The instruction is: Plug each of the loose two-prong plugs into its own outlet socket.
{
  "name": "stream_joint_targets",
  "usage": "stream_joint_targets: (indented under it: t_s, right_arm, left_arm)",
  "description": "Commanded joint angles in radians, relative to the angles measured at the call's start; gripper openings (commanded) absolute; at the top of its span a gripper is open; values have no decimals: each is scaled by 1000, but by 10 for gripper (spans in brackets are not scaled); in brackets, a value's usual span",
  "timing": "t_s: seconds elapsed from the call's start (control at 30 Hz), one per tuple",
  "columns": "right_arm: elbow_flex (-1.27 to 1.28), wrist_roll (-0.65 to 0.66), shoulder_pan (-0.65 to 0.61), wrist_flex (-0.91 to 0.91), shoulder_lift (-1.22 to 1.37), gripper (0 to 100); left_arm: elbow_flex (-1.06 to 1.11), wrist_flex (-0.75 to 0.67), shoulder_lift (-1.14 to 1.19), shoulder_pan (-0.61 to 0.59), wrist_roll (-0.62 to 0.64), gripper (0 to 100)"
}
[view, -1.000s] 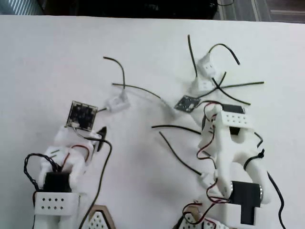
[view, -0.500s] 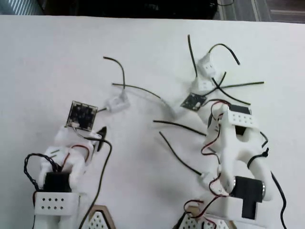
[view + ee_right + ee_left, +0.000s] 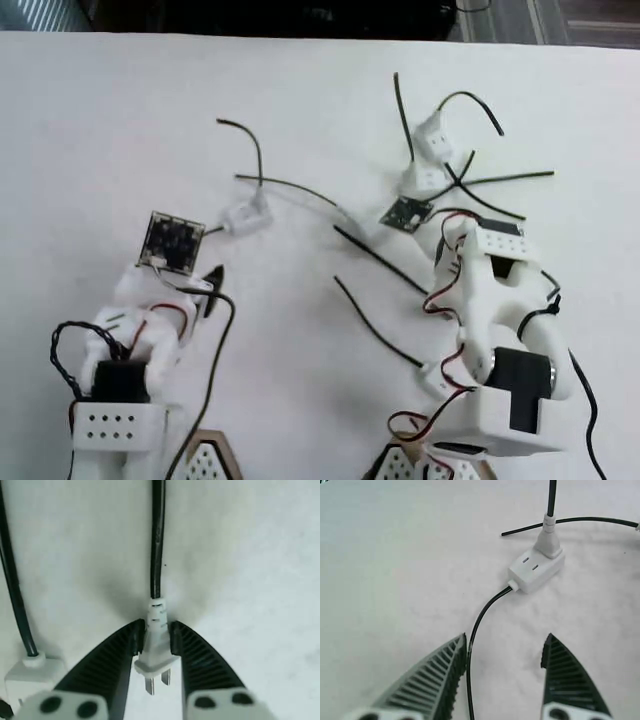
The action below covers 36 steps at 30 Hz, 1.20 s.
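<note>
My right gripper [image 3: 156,630] is shut on a white two-prong plug [image 3: 155,650], low over the table, prongs pointing back toward the wrist. Its black cable [image 3: 158,540] runs straight away from the fingers; in the high view this cable [image 3: 378,258] lies diagonally left of the right arm [image 3: 485,275]. My left gripper [image 3: 505,642] is open and holds nothing. Ahead of it lies a white outlet [image 3: 536,570] with one plug [image 3: 549,537] seated in it and free slots beside. In the high view that outlet [image 3: 245,215] lies at centre left.
Two more white outlets [image 3: 430,155] with crossing black cables lie at the far right. Another white outlet [image 3: 432,375] with its cable [image 3: 375,325] lies near the right arm's base. A white connector body [image 3: 30,675] sits beside the right fingers.
The right arm has shifted right and drawn back with the plug. Its cable has swung from nearly level to a diagonal. The left arm has stayed still.
</note>
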Motion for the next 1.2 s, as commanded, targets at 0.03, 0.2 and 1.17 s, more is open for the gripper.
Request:
stream_joint_targets:
  t_s: [0.03,0.2,1.17]
  right_arm:
    - [-3,-41,10,5,-18,17]
    - [-5,-127,-21,110,-76,17]
    - [-3,-491,-429,67,-84,105]
  left_arm:
    - [-5,-23,-12,-10,2,245]
    - [-5,-23,-12,-7,2,245]
    - [-12,-15,-12,-10,2,245]
